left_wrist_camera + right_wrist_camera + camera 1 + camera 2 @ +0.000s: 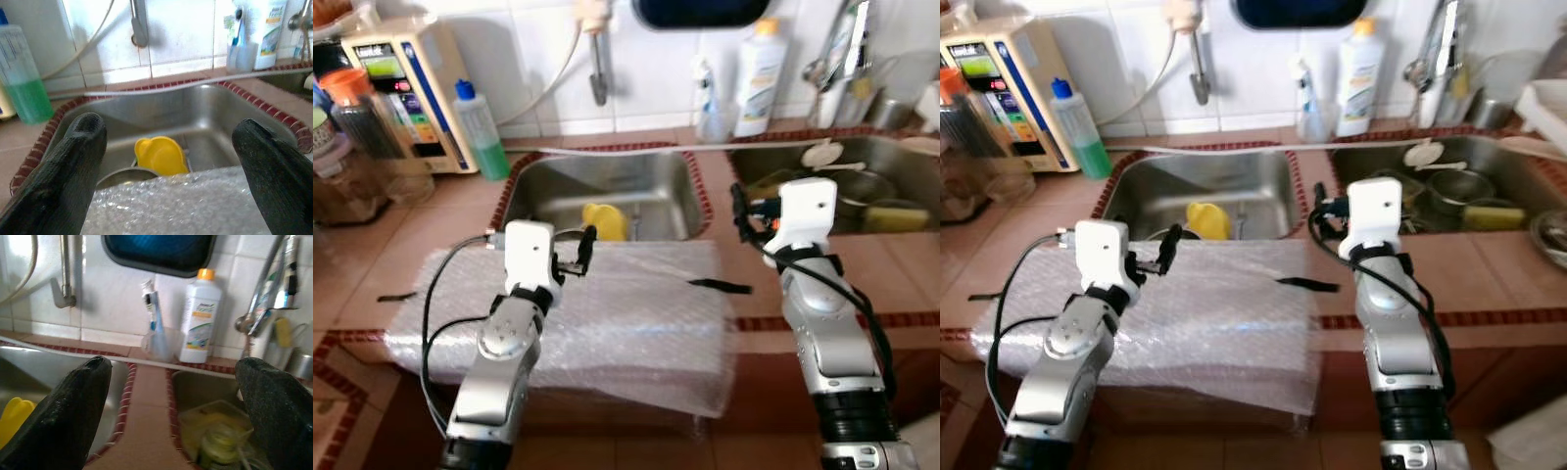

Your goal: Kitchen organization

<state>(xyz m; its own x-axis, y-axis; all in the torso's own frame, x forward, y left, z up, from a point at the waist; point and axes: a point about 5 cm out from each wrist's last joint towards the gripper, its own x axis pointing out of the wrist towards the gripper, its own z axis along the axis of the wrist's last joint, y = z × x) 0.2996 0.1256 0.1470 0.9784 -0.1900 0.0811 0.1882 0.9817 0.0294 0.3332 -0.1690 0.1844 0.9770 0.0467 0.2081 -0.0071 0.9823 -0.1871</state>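
Yellow plastic object (160, 154) sits in the steel sink (558, 186); both tools, left tool (168, 161) and right tool (173, 406), are spread. Reaching in could snag the bubble wrap (636, 313) on the tiled counter (460, 211).

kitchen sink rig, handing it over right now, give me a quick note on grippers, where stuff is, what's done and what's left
Left gripper: open, empty, over the bubble wrap covering the counter's front, aimed at the left sink.
Right gripper: open, empty, above the strip between the two sinks.
Things: yellow item in the left sink; dishes and a sponge piled in the right sink; white detergent bottle and green bottle against the wall.
Done: nothing visibly moved or held.
Left: all of the organizing; probably the yellow item first.
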